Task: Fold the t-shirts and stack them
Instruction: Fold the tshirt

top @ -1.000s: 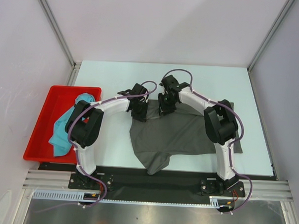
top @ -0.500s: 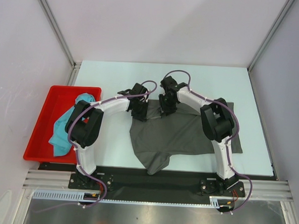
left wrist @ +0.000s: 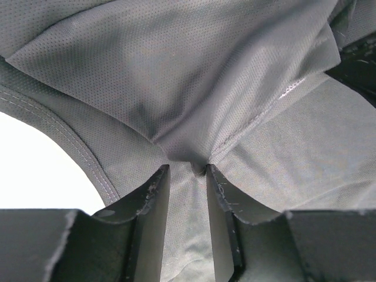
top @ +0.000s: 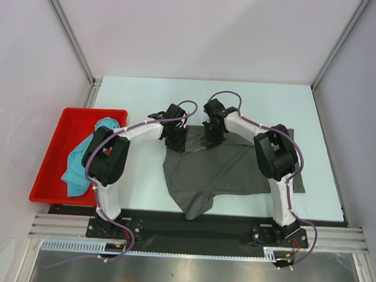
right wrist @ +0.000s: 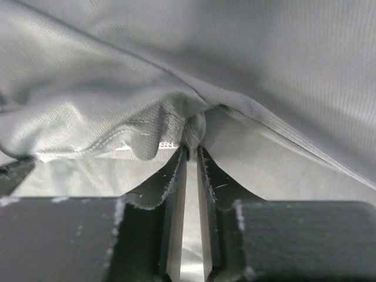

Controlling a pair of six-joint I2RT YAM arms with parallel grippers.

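On table (top: 140,101), mid | my L gripper (top: 175,142) (part open) & R gripper (top: 210,141) (shut) are on grey t-shirt (top: 230,171) at far edge, side by side | prob. to lift & spread for folding | rest lies rumpled | teal t-shirt (top: 81,164) heaped in red tray (top: 49,166), left

Grey t-shirt (left wrist: 176,88): matt, fine-mesh knit cloth. Red tray (top: 49,166): glossy plastic.
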